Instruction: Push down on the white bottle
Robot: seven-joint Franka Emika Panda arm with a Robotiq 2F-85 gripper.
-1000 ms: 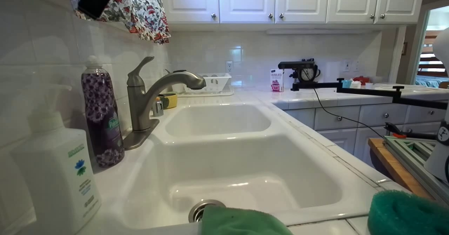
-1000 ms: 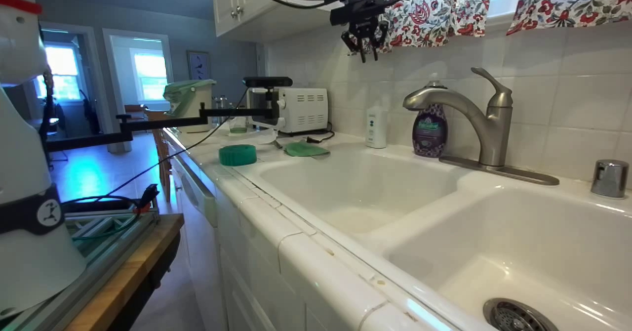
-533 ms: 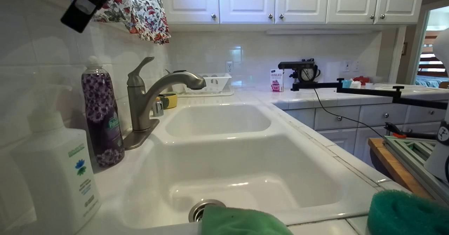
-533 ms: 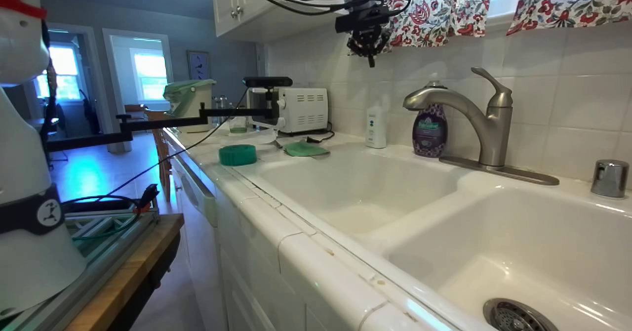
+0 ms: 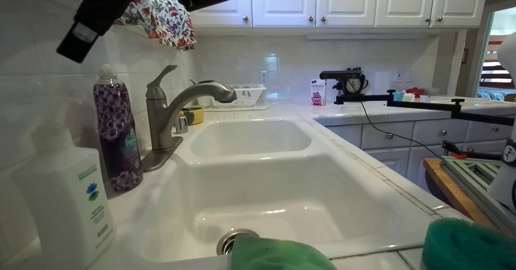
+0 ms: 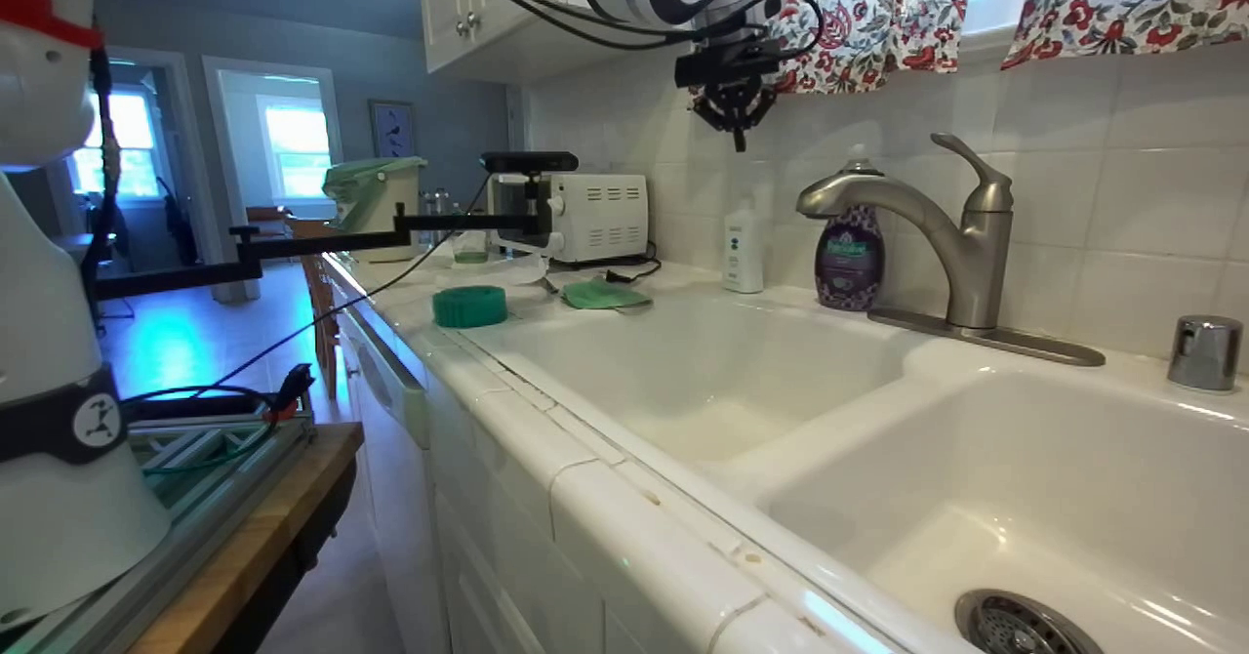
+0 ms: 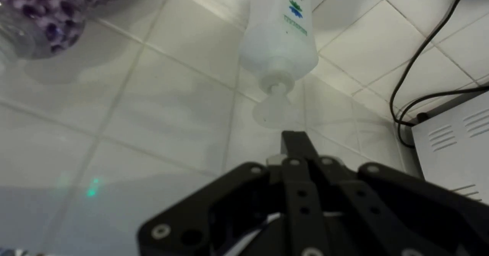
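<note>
The white bottle [image 5: 66, 201] stands upright on the counter by the tiled wall, at the sink's edge. It also shows in an exterior view [image 6: 744, 256] and in the wrist view [image 7: 280, 38], with its pale pump head [image 7: 276, 105] pointing toward my fingertips. My gripper [image 6: 739, 139] is shut and empty, fingers pointing down. It hangs above the white bottle with a clear gap, and also shows in an exterior view [image 5: 74, 46]. In the wrist view, the closed fingertips [image 7: 295, 135] lie just below the pump head in the picture.
A purple floral bottle [image 5: 117, 137] stands beside the white bottle, next to the faucet [image 5: 161, 117]. The double sink [image 6: 703, 342] lies in front. A white toaster oven [image 6: 600, 215], a green cloth [image 6: 600, 294] and a teal sponge [image 6: 469, 306] are on the counter.
My gripper has gone from slightly open to shut. It has moved down toward the white bottle, a little leftward in an exterior view. The bottles have not moved.
</note>
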